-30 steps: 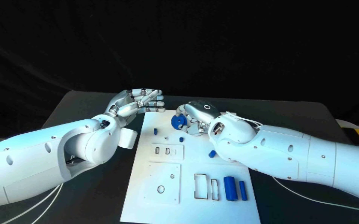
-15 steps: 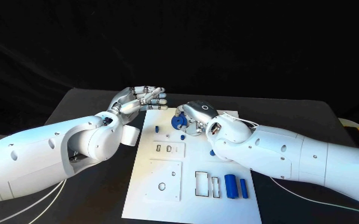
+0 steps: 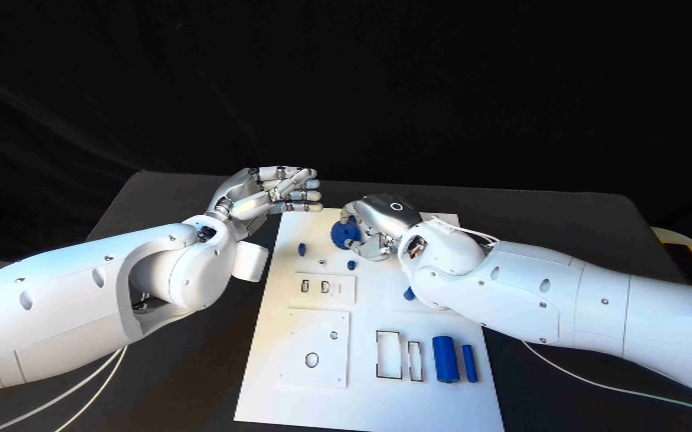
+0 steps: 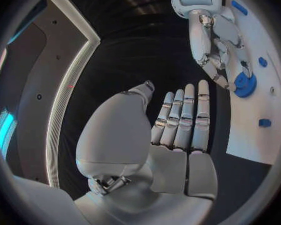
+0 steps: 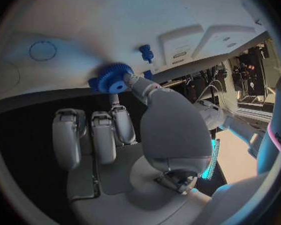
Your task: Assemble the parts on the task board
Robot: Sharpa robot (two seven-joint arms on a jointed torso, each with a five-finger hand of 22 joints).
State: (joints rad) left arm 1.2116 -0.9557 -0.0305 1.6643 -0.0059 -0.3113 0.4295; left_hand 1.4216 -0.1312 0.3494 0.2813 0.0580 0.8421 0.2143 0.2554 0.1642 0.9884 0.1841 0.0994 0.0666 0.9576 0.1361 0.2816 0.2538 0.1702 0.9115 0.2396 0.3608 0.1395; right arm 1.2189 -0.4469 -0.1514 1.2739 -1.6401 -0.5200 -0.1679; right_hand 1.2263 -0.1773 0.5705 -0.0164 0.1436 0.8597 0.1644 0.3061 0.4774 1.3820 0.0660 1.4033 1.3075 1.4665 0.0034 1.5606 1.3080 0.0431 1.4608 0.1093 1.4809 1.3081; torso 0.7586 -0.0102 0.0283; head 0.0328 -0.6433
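Pinching a blue gear (image 3: pixel 343 234) between thumb and fingertips, the right hand (image 3: pixel 378 226) sits at the far end of the white task board (image 3: pixel 289 392), the gear low over the board's surface; the right wrist view shows its toothed rim (image 5: pixel 109 79) against the board, though I cannot tell whether it touches. The left hand (image 3: pixel 270 193) hovers beside the board's far left corner, holding nothing, its fingers (image 4: pixel 185 117) straight and pressed side by side. Two long blue parts (image 3: pixel 453 361) lie together near the board's near right edge, and small blue pieces (image 3: pixel 303 250) stand nearer the gear.
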